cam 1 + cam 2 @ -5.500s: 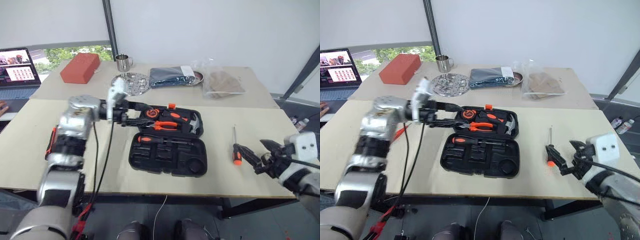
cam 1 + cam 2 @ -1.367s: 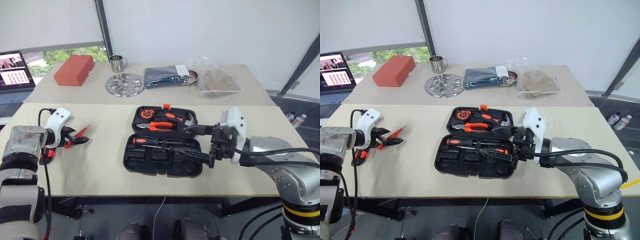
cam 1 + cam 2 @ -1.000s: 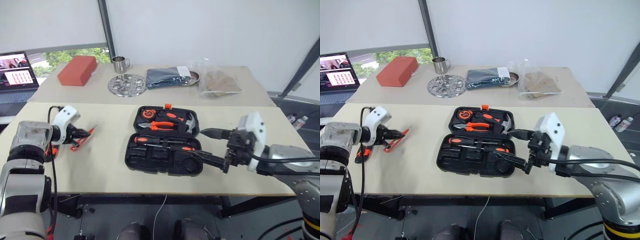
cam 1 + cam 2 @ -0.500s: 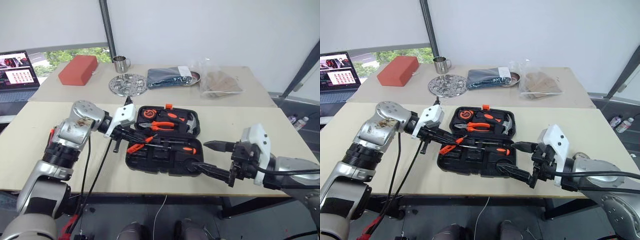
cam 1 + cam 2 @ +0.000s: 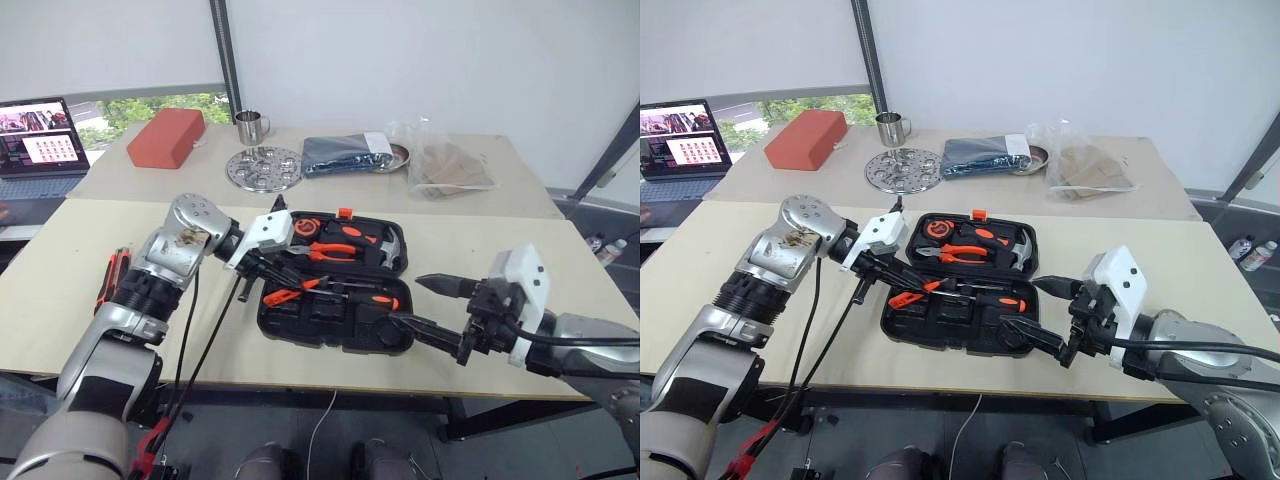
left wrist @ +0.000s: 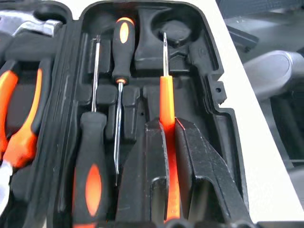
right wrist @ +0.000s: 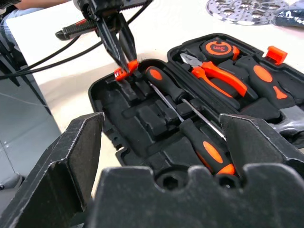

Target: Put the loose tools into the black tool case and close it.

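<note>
Since a second ago the left gripper [image 5: 268,278] has kept the slim red screwdriver [image 6: 166,123] over the black tool case [image 5: 385,340], and the right gripper [image 5: 428,305] has stayed nearly still by the case's right side.

That screwdriver sits clamped by its handle between the left fingers [image 6: 199,161], its thin shaft reaching out over the recesses of the case's near half. Beside it in that half lie two screwdrivers with black-orange handles [image 6: 90,175], set head to tail. The far half holds orange-handled pliers [image 5: 962,252], a tape measure [image 5: 933,229] and a hammer [image 5: 1018,250]. The case lies open and flat in the middle of the surface.

The right fingers [image 7: 71,156] stand wide apart and hold nothing, just off the case's near right corner.

Further back are a red box [image 5: 165,137], a metal mug [image 5: 248,127], a round perforated metal plate [image 5: 263,167], folded dark cloth [image 5: 345,153] and a clear bag [image 5: 450,168]. A laptop [image 5: 45,135] stands at far left.
</note>
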